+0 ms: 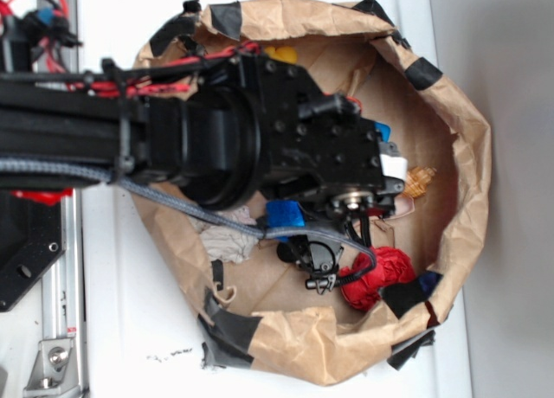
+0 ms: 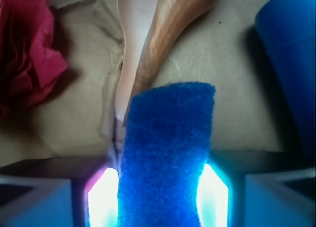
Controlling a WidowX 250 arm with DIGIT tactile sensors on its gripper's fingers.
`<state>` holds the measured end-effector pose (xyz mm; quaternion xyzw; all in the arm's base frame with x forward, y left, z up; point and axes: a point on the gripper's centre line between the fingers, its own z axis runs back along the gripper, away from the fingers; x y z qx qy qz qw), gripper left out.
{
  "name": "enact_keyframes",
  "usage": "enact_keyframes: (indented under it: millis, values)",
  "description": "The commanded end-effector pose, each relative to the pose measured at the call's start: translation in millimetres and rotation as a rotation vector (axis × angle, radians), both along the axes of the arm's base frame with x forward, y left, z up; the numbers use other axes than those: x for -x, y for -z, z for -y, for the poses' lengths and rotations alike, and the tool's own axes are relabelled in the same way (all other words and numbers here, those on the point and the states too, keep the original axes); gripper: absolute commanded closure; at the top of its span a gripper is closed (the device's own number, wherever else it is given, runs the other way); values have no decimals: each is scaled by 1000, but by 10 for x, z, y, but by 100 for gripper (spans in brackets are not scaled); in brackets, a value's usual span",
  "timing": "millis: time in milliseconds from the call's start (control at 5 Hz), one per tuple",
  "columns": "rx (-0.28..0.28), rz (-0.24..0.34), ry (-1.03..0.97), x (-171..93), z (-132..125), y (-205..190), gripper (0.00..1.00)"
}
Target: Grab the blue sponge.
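The blue sponge is a rough, porous bright-blue block that fills the middle of the wrist view. My gripper is shut on it: the two pads press its sides and the sponge is pinched narrower between them. Its far end sticks out over the brown paper floor. In the exterior view my gripper points down into the brown paper bag, and the arm hides the sponge there.
A glossy blue bottle lies to the right of the sponge and shows as a blue sliver beside the gripper. A crumpled red cloth, an orange and white object and a grey-white rag lie in the bag.
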<state>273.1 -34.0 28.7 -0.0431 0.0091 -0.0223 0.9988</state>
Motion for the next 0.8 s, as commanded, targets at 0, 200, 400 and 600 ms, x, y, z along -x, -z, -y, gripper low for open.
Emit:
enact_keyframes:
  millis: [0,200,400,600]
  values:
    - [12,237,39,61,-280,-1155,100]
    - [-38,222,71,103,-326,-1669,100]
    - [-29,226,81,102,-275,-1874,100]
    - [-83,227,88,109,-254,-1864,100]
